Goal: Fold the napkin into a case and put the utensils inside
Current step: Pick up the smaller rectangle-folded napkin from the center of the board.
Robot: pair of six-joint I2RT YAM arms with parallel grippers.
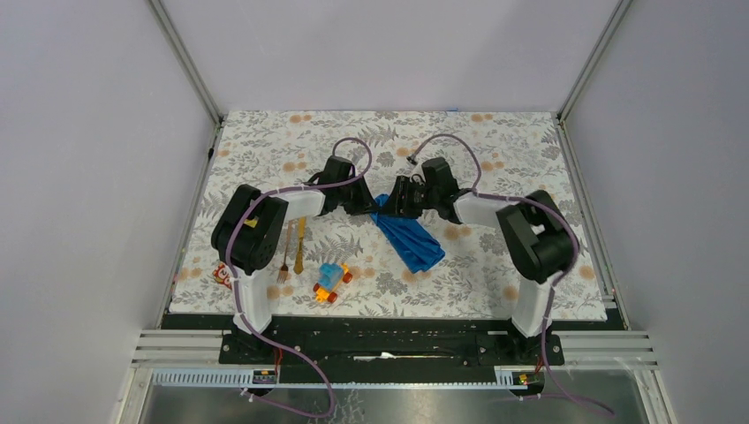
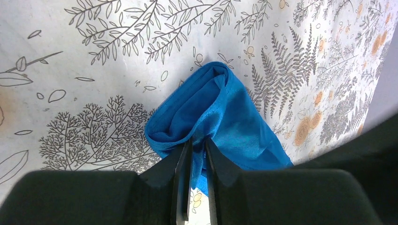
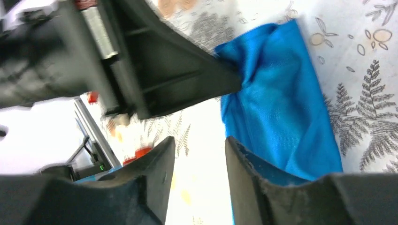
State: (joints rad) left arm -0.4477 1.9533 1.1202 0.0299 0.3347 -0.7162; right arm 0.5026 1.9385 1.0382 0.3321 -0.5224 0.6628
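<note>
The blue napkin [image 1: 409,236] lies bunched in a long strip at mid-table. My left gripper [image 1: 372,206] is shut on its far end. In the left wrist view the cloth [image 2: 220,110] is pinched between the closed fingers of the gripper [image 2: 197,147]. My right gripper [image 1: 399,200] is just right of it. In the right wrist view it [image 3: 199,147] is open and empty, with the napkin [image 3: 281,108] beside its right finger and the left gripper's black finger [image 3: 187,70] pinching the cloth. The golden fork [image 1: 285,258] and knife [image 1: 300,244] lie side by side at the left.
A blue-and-orange toy car [image 1: 331,282] sits near the front edge, right of the utensils. A red patterned block [image 1: 221,276] lies at the front left beside the left arm. The floral mat [image 1: 495,141] covers the table, with walls on three sides.
</note>
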